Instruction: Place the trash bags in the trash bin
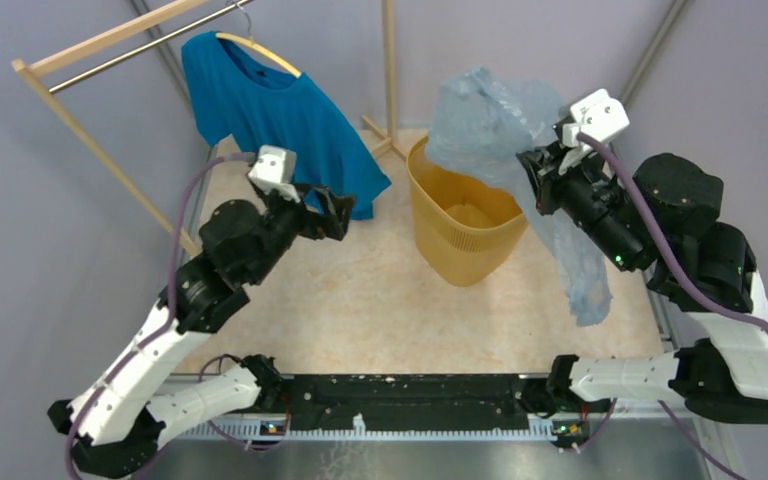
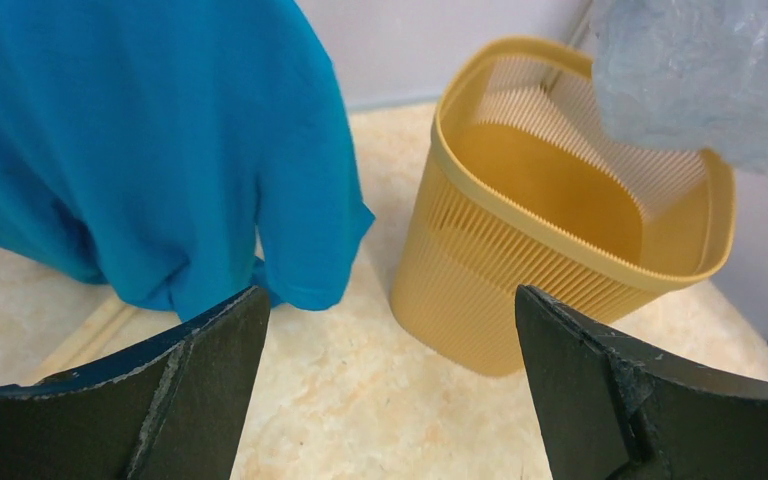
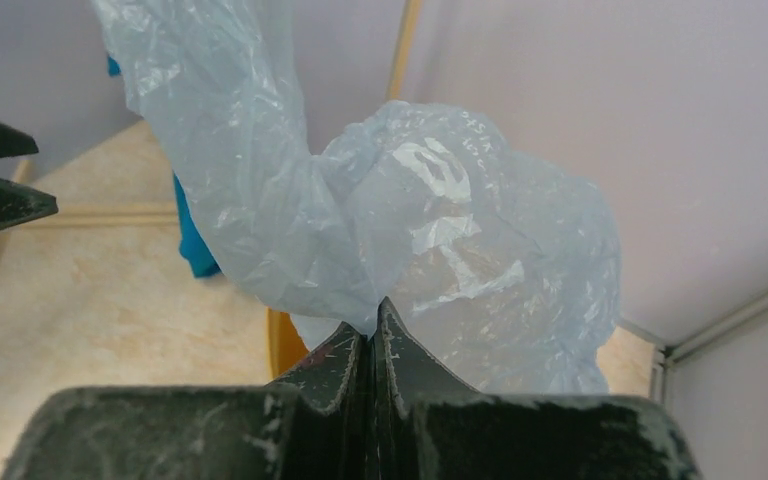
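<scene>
The yellow trash bin (image 1: 460,235) stands upright on the table, right of centre; its ribbed wall (image 2: 520,290) shows right of centre in the left wrist view. My right gripper (image 1: 532,172) is shut on the pale blue-grey trash bag (image 1: 490,120), pinching the film (image 3: 360,230) at the fingertips. Part of the bag bulges above the bin's right rim, and a long tail (image 1: 580,265) hangs down past the arm outside the bin. My left gripper (image 1: 340,212) is open with nothing in it, left of the bin, its fingers (image 2: 200,390) wide apart above the table.
A teal-blue T-shirt (image 1: 280,115) hangs from a wooden clothes rack (image 1: 90,45) at the back left, close to my left gripper. A grey wall encloses the table, with a metal post (image 1: 660,50) at the back right.
</scene>
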You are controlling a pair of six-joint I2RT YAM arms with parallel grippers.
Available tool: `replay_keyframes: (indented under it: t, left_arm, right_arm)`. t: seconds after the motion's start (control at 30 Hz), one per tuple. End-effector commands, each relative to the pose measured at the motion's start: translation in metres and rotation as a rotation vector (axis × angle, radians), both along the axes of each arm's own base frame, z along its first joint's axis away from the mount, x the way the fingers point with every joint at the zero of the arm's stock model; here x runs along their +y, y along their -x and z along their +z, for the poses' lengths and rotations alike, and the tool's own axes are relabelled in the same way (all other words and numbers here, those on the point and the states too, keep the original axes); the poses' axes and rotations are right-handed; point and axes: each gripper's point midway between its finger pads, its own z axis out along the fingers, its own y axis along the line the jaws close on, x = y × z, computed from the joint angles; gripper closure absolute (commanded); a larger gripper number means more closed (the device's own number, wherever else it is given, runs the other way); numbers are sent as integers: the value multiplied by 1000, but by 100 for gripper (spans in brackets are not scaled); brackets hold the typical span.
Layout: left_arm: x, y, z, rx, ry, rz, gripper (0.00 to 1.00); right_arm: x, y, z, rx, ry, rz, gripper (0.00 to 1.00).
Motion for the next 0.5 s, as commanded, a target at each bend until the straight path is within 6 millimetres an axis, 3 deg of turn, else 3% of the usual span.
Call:
replay_keyframes:
  t: [0.0, 0.17, 0.33, 0.47]
  left_arm:
    - [-35, -13, 12, -7, 7, -95, 1]
    - [-84, -45, 3, 60, -37, -171, 1]
    - [-118, -47, 24, 26, 1, -316, 1]
    - [-134, -41, 33, 22, 27, -399, 1]
  right_arm:
    - [-5, -13, -20, -19, 137, -76, 100]
    - [33, -34, -26, 26, -11, 84, 100]
    - [31, -75, -49, 269, -210, 123, 100]
    - [29, -99, -83, 510, -172, 81, 100]
